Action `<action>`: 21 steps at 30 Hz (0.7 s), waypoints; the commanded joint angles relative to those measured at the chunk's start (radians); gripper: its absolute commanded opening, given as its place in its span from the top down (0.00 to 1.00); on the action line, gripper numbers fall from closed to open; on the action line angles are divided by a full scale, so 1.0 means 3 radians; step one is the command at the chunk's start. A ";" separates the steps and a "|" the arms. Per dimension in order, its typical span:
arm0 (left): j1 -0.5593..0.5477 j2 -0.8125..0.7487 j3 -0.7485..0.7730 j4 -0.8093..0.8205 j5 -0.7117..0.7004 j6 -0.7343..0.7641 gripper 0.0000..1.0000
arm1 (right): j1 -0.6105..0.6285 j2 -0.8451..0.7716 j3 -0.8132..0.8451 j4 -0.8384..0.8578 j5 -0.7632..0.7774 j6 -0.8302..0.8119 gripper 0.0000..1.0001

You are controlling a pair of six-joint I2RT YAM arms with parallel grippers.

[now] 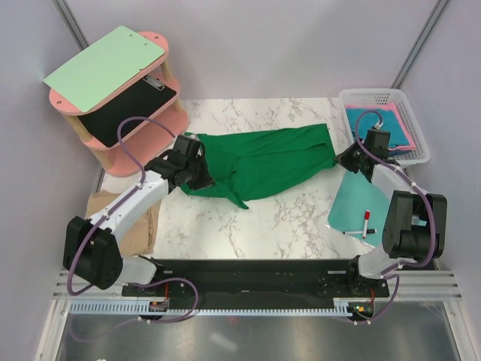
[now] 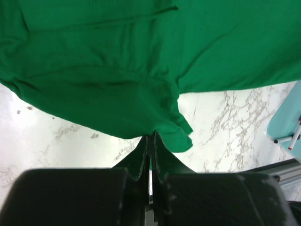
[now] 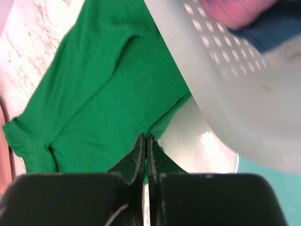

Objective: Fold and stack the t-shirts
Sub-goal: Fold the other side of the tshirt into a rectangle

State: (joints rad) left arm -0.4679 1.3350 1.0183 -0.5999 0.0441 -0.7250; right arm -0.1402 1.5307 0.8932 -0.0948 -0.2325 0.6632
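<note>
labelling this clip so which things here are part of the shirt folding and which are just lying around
Part of the job: green shirt, pinched by left gripper and right gripper; tan shirt; blue shirt and pink shirt in the basket.

Lying about: teal board, marker, clipboard, pink shelf.

The top camera is overlooking the counter [image 1: 248, 219]; both wrist cameras are peering closely past left pincer [image 2: 151, 138] and right pincer [image 3: 145, 138] onto one green t-shirt [image 1: 270, 162].

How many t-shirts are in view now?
4. A green shirt stretched between the left gripper and right gripper, a tan shirt at the near left, a blue shirt and pink shirt in the basket. More may hide underneath.
</note>
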 commanded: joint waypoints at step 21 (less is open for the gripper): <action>0.0915 0.0980 0.1212 -0.0020 0.0160 0.0632 0.98 | -0.0003 0.1105 0.0954 0.0362 -0.0063 0.0244 0.98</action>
State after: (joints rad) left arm -0.2192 1.6108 1.3167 -0.6132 0.0711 -0.5919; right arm -0.1352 1.8347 1.1286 -0.0124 -0.2581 0.7223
